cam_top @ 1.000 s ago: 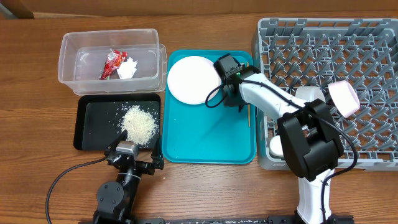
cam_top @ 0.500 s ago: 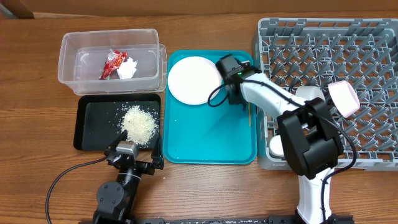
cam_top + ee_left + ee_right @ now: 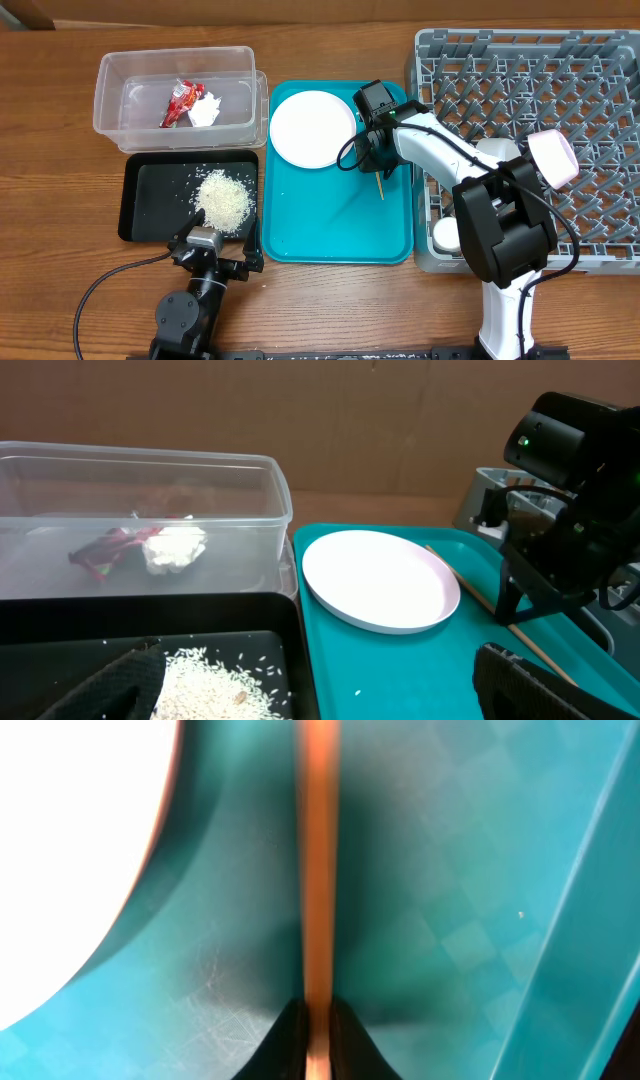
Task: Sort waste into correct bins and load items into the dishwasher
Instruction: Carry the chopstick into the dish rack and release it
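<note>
The overhead camera looks straight down on the whole table (image 3: 50, 200). The left wrist camera sits low and faces across to the far side. The right wrist camera is very close over the teal tray (image 3: 450, 920). All three share the white plate (image 3: 380, 580).

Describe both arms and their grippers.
The right arm is white-shelled with black joint housings, a looped black cable and a green light near its wrist. The left arm is black, trailing a black cable. The left gripper and right gripper have black fingers.
</note>
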`<state>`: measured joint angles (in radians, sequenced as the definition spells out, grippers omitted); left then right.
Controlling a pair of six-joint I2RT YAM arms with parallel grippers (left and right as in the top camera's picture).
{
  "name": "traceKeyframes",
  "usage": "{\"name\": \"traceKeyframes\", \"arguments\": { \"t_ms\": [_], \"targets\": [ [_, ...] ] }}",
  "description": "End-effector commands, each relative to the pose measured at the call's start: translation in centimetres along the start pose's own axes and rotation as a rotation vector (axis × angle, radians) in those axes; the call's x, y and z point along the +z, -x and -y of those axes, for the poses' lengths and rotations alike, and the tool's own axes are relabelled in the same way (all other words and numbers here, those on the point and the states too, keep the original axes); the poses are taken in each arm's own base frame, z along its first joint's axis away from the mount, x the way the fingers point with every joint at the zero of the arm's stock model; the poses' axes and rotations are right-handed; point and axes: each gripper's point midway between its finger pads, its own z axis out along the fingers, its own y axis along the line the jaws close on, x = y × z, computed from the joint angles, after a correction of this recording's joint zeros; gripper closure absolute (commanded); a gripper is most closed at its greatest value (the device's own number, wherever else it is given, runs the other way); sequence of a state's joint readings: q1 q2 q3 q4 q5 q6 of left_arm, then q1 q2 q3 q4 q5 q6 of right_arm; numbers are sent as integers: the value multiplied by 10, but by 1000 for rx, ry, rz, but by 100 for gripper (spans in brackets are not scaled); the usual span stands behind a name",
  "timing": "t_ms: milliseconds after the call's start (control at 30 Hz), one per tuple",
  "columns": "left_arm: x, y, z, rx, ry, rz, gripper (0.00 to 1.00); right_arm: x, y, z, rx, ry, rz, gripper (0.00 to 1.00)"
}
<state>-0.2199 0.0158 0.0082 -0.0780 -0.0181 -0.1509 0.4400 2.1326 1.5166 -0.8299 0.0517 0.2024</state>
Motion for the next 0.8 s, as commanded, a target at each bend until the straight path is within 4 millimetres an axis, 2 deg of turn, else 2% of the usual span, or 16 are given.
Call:
{"name": "traceKeyframes", "arguments": {
  "t_ms": [0, 100, 200, 400, 500, 600, 667, 767],
  "targets": [
    [0, 0, 1, -7, -6, 1, 0, 33, -34, 8, 105, -56, -116, 96],
    [0, 0, 1, -7, -6, 1, 0, 20, -29, 8, 133, -64, -103, 96],
    [0, 0, 1, -7, -6, 1, 0, -8, -17, 5, 133, -46, -55, 96],
    [0, 0, 1, -7, -6, 1, 0, -99, 14, 2, 143, 24, 154, 96],
    [0, 0, 1, -7, -6, 1, 0, -147, 23, 16, 158, 5, 278, 96],
    [0, 0, 1, -7, -6, 1, 0, -181, 25, 45, 187, -81, 362, 96],
    [0, 0, 1, -7, -6, 1, 0, -190, 24, 62, 176, -140, 381, 96],
    [0, 0, 1, -7, -6, 1, 0, -187, 24, 86, 144, -200, 365, 96]
  ]
}}
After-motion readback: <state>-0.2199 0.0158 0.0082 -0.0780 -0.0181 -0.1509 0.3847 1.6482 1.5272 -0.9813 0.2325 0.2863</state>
